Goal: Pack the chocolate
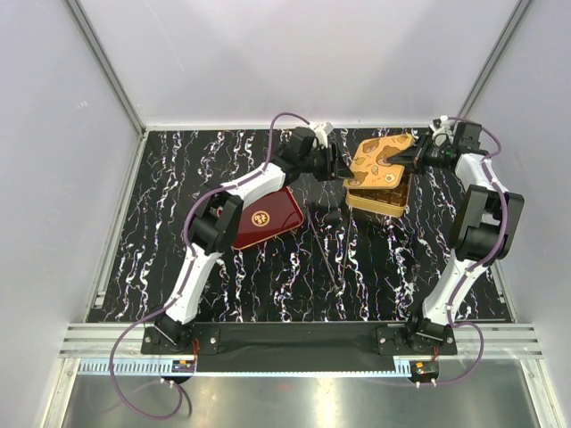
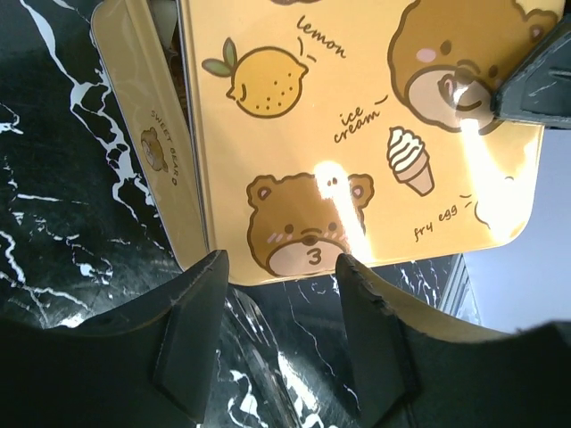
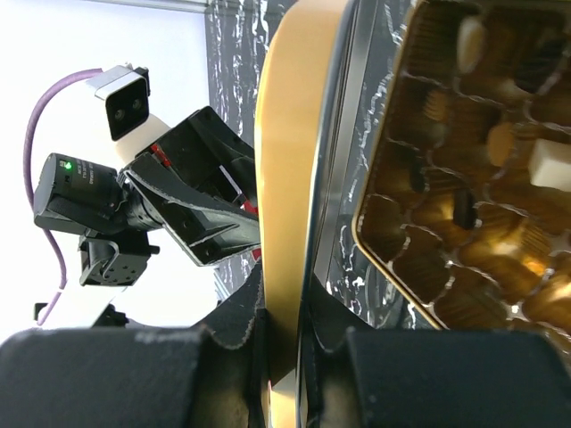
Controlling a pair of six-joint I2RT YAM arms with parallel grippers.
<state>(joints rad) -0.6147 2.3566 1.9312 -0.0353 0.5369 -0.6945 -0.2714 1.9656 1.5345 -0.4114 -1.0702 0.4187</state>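
Chocolate (image 3: pixel 464 209), pale lumps and dark ones, sits in the gridded cups of the golden box (image 1: pixel 379 203), toward 1 o'clock on the black marble table (image 1: pixel 178 223). The right gripper (image 1: pixel 397 159) is clamped on the rim of the bear-printed yellow lid (image 1: pixel 375 156), which is tilted above the box. At the lid's 9 o'clock edge the left gripper (image 2: pixel 281 263) has its fingers (image 2: pixel 192 330) apart, that edge just between their tips. The red tray (image 1: pixel 268 217) lies at the box's 8 o'clock.
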